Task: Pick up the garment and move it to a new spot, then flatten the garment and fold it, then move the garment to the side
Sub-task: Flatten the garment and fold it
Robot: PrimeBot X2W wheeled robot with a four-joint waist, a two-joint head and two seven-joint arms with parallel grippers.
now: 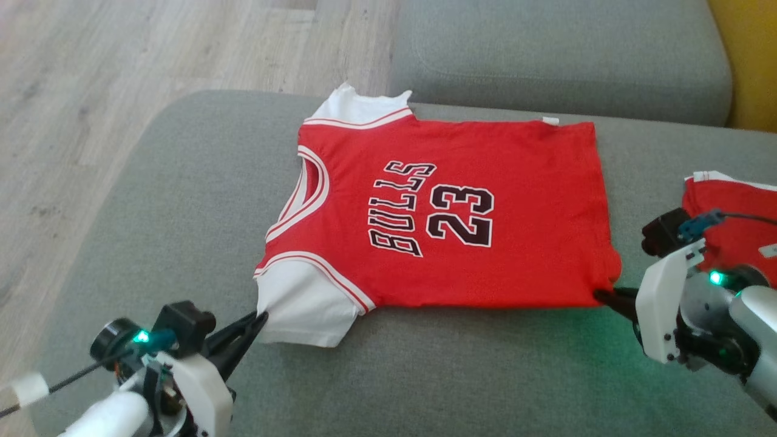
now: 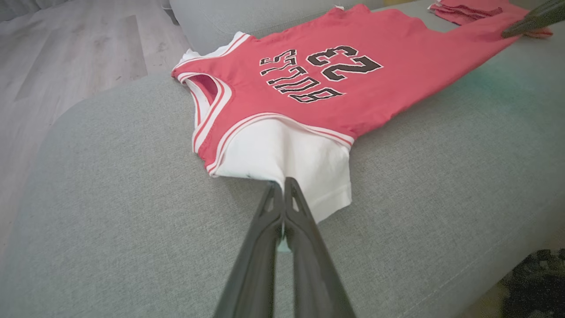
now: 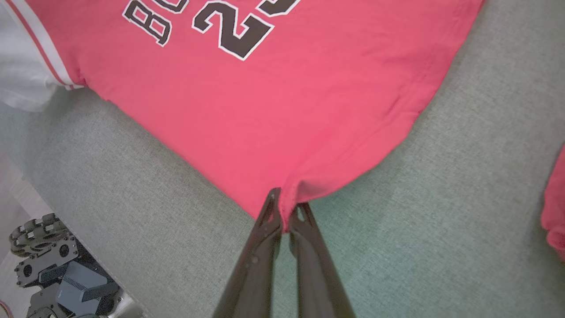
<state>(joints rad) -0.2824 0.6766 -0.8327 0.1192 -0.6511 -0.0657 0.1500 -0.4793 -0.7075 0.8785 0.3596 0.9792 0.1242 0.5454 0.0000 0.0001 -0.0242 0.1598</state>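
The garment (image 1: 449, 212) is a red jersey with white sleeves and black "BULLS 23" lettering, spread flat on the grey sofa seat (image 1: 182, 200). My left gripper (image 1: 262, 315) is shut on the edge of the near white sleeve (image 2: 287, 154), fingertips pinching the cloth (image 2: 282, 183). My right gripper (image 1: 598, 294) is shut on the near bottom corner of the red hem (image 3: 304, 185), which puckers at the fingertips (image 3: 284, 207). The right gripper's fingers (image 2: 529, 20) also show at the top right of the left wrist view.
A second red garment (image 1: 734, 218) lies folded at the right of the seat, beside my right arm. A grey back cushion (image 1: 564, 54) rises behind. Wooden floor (image 1: 91, 79) lies off the seat's left edge. The robot's wheeled base (image 3: 48, 260) shows below the front edge.
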